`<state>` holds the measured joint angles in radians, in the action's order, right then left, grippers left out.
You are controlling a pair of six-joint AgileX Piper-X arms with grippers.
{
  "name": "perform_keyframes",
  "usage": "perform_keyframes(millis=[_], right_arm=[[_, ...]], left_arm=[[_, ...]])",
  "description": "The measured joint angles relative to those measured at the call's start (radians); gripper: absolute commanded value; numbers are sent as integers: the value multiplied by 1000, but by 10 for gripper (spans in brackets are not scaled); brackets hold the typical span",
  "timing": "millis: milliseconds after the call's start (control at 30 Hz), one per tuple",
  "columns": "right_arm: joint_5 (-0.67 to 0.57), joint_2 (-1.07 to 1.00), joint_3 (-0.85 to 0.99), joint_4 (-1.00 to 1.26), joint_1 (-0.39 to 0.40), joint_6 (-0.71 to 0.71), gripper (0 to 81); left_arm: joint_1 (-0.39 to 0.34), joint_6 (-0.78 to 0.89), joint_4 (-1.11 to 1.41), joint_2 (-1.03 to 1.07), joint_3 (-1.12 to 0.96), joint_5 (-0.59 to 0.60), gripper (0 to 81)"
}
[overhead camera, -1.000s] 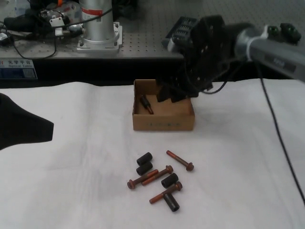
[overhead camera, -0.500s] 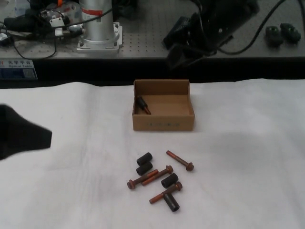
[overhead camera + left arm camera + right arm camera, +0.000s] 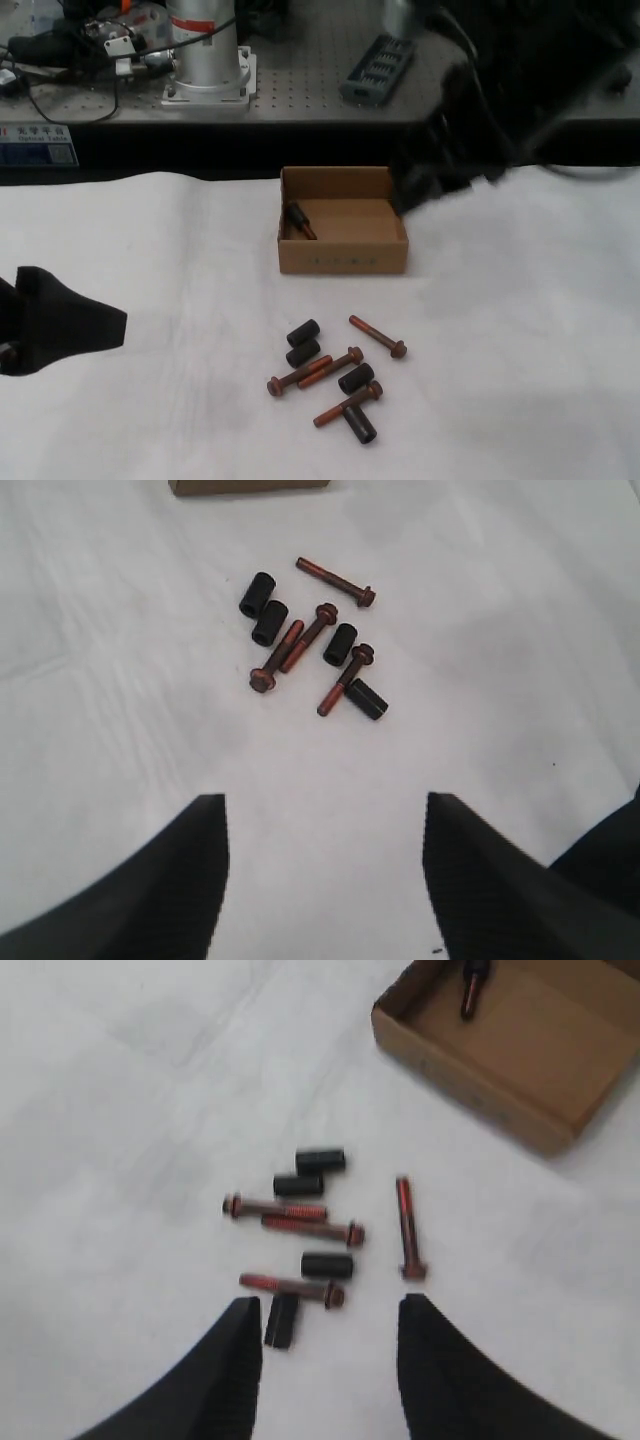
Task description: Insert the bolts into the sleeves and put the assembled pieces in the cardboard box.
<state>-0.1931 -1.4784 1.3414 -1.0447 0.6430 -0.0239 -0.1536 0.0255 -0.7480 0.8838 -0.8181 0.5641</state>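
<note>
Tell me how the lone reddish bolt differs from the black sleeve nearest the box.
The lone bolt is reddish; the sleeve is black. The lone bolt is long and thin, the sleeve short and thick. The lone bolt has a wider head at one end; the sleeve is a plain cylinder. Both lie flat on the white cloth, unassembled.

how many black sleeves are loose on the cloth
4 sleeves: two side by side toward the cardboard box, one amid the bolts, one nearest the camera; none seem hidden
</note>
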Motion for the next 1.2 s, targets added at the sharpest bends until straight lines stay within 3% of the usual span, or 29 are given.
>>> perform_keyframes(millis=[400,700,1200], right_arm=[[60,587,-637,160,21,195,328],[109,776,-734,185,21,251,328],[115,784,-736,349,21,253,328]], left_arm=[[0,0,16,0,2,0,422],[0,84,-12,0,113,73,422],[0,87,-12,0,113,143,422]])
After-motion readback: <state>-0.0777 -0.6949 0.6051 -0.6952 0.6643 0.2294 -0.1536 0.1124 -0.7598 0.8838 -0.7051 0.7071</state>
